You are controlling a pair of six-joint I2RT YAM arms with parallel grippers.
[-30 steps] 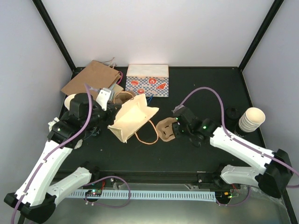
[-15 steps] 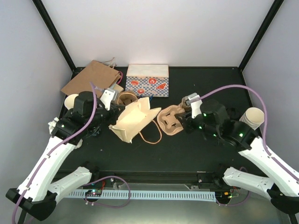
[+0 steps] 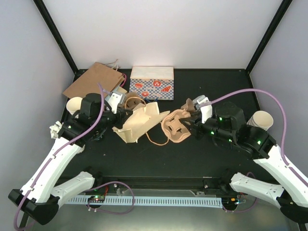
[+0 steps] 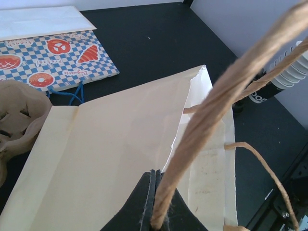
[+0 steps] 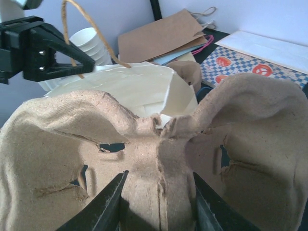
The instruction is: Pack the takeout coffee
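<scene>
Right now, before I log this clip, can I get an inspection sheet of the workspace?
Surface: black tabletop, no spills seen.
Job's things: black-lidded cream paper coffee cup cannot be made out; open cream paper bag lies at centre.
Clutter: flat brown paper bag, blue-checked bakery bag, stacks of lidless cream cups left and right, second brown carrier.
Grippers: left gripper fingers shut on the cream bag's rim; right gripper fingers clamp the brown moulded cardboard cup carrier at its centre ridge.
Cables: purple cables loop over both arms, no snag seen.
Surroundings: white walls, black frame posts.
</scene>
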